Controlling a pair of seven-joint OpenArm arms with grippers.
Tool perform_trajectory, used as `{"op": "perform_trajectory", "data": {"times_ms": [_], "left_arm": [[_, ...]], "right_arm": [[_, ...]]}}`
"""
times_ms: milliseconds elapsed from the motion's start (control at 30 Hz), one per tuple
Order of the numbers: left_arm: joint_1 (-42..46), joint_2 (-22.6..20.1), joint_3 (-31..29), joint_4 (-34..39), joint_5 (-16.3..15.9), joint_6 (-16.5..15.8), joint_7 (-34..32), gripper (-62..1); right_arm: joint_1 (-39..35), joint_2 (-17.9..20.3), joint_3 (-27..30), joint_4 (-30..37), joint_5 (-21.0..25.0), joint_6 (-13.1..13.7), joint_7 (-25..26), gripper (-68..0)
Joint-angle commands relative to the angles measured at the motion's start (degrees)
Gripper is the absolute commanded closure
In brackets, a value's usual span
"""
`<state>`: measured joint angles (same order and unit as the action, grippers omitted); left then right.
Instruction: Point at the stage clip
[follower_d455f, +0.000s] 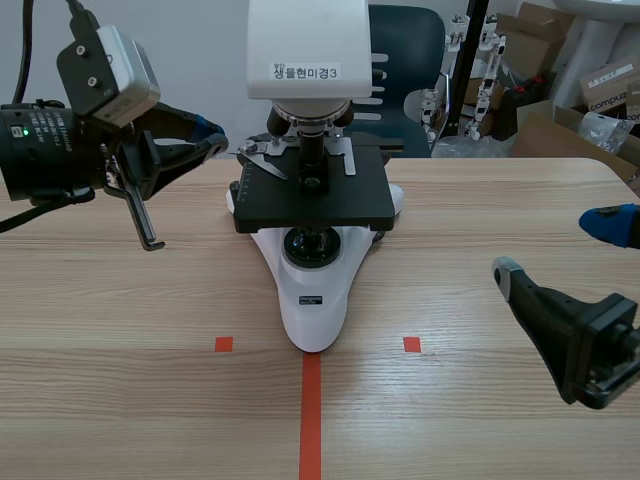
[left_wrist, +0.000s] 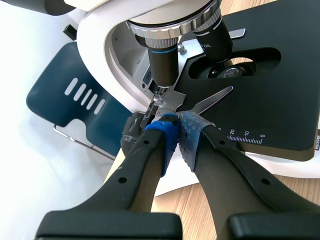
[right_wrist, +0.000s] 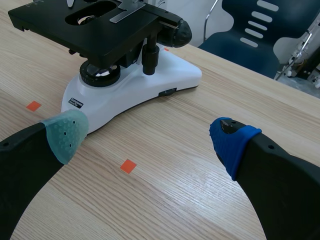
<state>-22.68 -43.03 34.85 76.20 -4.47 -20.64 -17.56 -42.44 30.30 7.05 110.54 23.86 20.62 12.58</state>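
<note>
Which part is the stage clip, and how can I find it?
Start at the big white microscope in the middle of the wooden table, then find its flat black stage. The stage clip is the thin, shiny silver metal strip with a pointed tip lying on that stage, just ahead of the shut left end effector. Its neighbours are black or white; it is silver.

This looks like a lab-cum-storeroom: a white-and-black laboratory microscope (follower_d455f: 312, 290) stands on a pale wood-grain worktop (follower_d455f: 130, 380) marked with orange-red tape (follower_d455f: 311, 415), a dark blue plastic chair (follower_d455f: 405, 40) behind its far edge, brown cardboard boxes (follower_d455f: 545, 40) piled beyond the far right corner.
</note>
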Motion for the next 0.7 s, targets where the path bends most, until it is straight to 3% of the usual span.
{"op": "perform_trajectory", "data": {"times_ms": [0, 667], "left_arm": [[-0.5, 0.1, -0.5, 0.7, -0.4, 0.5, -0.6, -4.4], [-0.5, 0.1, -0.5, 0.7, -0.4, 1.0, -0.6, -4.4]], "right_arm": [[0.7, 0.6, 0.1, 0.5, 0.6, 0.0, 0.6, -54.0], [0.7, 0.6, 0.1, 0.5, 0.6, 0.0, 0.6, -54.0]]}}
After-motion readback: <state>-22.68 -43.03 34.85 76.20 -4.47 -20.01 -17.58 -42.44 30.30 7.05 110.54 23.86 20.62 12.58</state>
